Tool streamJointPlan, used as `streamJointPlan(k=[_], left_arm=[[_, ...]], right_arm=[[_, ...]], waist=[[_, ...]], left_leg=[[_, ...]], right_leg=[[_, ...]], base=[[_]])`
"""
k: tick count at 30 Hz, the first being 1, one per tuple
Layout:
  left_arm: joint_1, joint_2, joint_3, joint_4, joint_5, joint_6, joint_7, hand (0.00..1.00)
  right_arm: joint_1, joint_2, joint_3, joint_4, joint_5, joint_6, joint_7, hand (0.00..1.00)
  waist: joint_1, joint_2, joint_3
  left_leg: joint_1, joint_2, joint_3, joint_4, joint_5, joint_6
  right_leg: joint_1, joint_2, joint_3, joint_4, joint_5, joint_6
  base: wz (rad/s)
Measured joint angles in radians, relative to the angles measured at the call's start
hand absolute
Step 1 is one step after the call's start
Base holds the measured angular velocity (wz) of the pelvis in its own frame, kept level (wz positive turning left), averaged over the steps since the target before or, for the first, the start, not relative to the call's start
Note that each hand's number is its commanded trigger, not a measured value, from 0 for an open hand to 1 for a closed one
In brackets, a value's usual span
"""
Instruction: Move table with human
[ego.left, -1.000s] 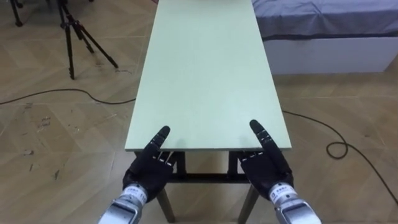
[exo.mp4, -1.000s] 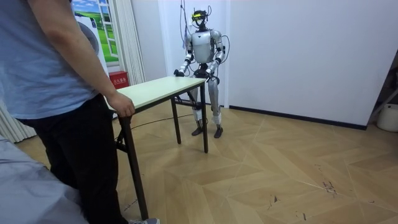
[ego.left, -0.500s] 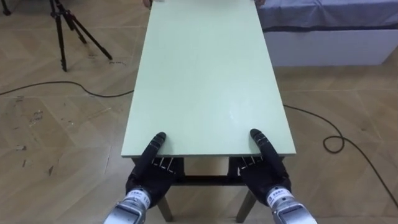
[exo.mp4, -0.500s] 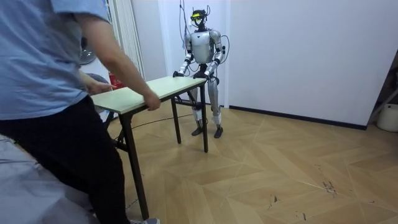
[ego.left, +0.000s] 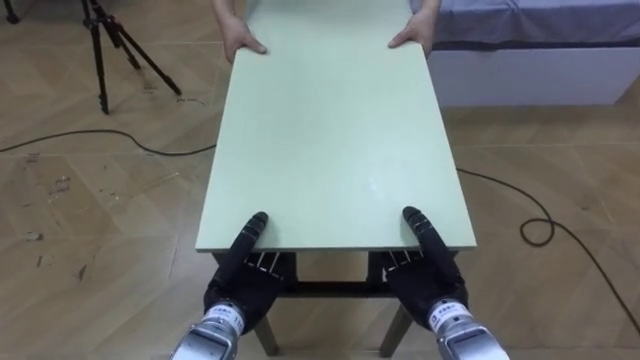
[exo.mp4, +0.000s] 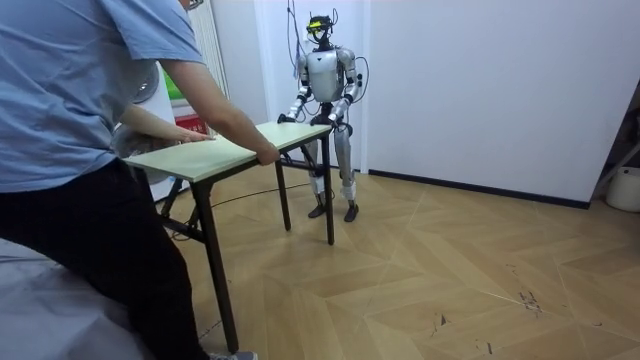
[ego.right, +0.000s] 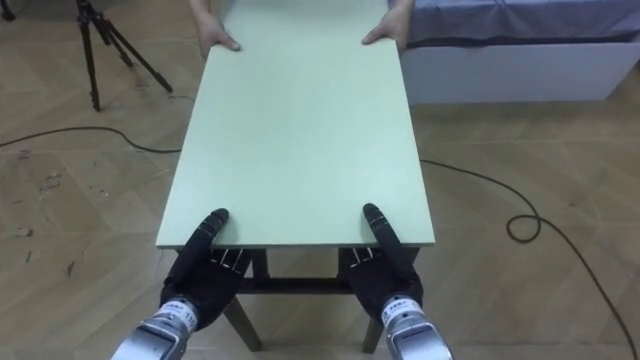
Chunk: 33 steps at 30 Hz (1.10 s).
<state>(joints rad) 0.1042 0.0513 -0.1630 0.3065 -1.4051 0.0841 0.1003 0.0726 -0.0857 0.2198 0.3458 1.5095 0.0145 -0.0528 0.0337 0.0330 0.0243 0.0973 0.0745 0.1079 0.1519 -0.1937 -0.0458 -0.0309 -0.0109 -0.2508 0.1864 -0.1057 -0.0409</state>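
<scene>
A robot and a person share the load of a pale green table (ego.left: 330, 130), one at each short end. The robot's left hand (ego.left: 240, 275) and right hand (ego.left: 430, 272) clamp the near edge at its two corners. Each thumb lies flat on the top and the other fingers fold under the rim, so both hands pinch the board and carry nothing else. Straight ahead of them, in from the far end, the person's hands (ego.left: 240, 42) grip the two long sides. In the room view the person (exo.mp4: 90, 150) leans over that end.

The likely trouble is a mismatch of pace. If the person pulls or lifts faster than the robot steps, the thin edge could slide out from under the thumbs and the near end would drop. A pinch this close to the rim leaves little margin. A twist of the table would load one hand more than the other. A tripod (ego.left: 100, 40) stands on the floor ahead and to the left of the left hand, and a bed (ego.left: 530, 25) lies ahead and to the right of the right hand. A sideways swing could catch either.

No box, bowl or basket stands on the top between the two pairs of hands.
</scene>
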Motion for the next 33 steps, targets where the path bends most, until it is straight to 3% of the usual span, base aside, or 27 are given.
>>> streamJointPlan(k=[11,21,26,33], left_arm=[[0.088,0.022,0.001,-0.181,0.017,-0.002,-0.059,1.00],[0.143,0.022,-0.006,-0.227,0.026,-0.026,-0.107,1.00],[0.161,0.023,-0.019,-0.248,0.028,-0.045,-0.118,1.00],[0.211,0.026,-0.040,-0.273,0.035,-0.079,-0.127,1.00]], right_arm=[[0.107,-0.005,0.006,-0.216,-0.003,-0.016,0.014,1.00],[0.136,-0.027,0.051,-0.245,-0.015,-0.060,0.066,1.00],[0.145,-0.026,0.073,-0.245,-0.026,-0.101,0.088,1.00],[0.187,-0.036,0.099,-0.267,-0.018,-0.115,0.101,1.00]], waist=[[-0.001,0.004,-0.0010],[-0.001,-0.002,-0.0048],[0.003,-0.007,-0.0081],[0.007,-0.010,-0.0100]], left_leg=[[-0.007,-0.001,0.003,-0.001,0.000,0.000],[0.001,-0.001,0.027,-0.001,0.000,0.000],[-0.001,0.000,0.027,-0.003,0.000,0.000],[-0.008,0.000,0.028,-0.001,0.000,0.000]], right_leg=[[-0.004,0.001,0.001,0.002,-0.001,0.001],[-0.005,0.002,0.004,0.001,-0.001,0.001],[-0.005,0.002,0.004,0.002,-0.001,0.001],[-0.010,0.002,0.005,0.002,-0.001,0.001]], base=[[0.00],[-0.05],[0.00],[0.01]])
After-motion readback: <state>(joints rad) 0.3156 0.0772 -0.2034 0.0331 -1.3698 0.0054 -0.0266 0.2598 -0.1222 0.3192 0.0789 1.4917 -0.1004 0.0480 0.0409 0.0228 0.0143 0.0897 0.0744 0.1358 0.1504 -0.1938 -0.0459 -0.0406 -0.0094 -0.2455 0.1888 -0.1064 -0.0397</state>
